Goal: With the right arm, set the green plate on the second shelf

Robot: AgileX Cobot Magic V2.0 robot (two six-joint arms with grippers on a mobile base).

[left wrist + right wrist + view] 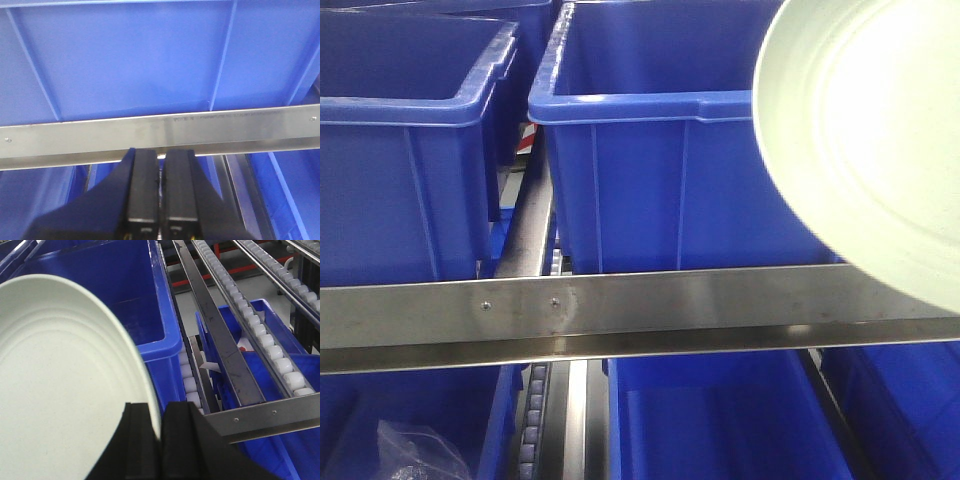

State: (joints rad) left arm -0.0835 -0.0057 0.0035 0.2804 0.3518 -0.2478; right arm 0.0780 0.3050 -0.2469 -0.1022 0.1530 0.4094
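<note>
My right gripper (156, 440) is clamped narrow on the rim of the green plate (65, 390), one finger (136, 440) on the plate's face and the other behind it, the edge pinched between them at 6 o'clock of my right wrist view. The plate stands tilted rather than flat and fills that view from 7 to 11 o'clock. In the front view it sits at 2 o'clock, covering the right corner of a blue bin (660, 150), with its lower edge crossing the steel rail (620, 310) that runs from 9 to 3 o'clock. I cannot tell whether it touches the rail or the bin. A second blue bin (400, 150) stands at 10 o'clock, and another (720, 420) lies below the rail at 6 o'clock. Roller tracks (265, 340) run off toward 12 o'clock beside the plate. My left gripper (160, 195) has its jaws pressed together on nothing, just below the rail, facing a blue bin wall (150, 60).
</note>
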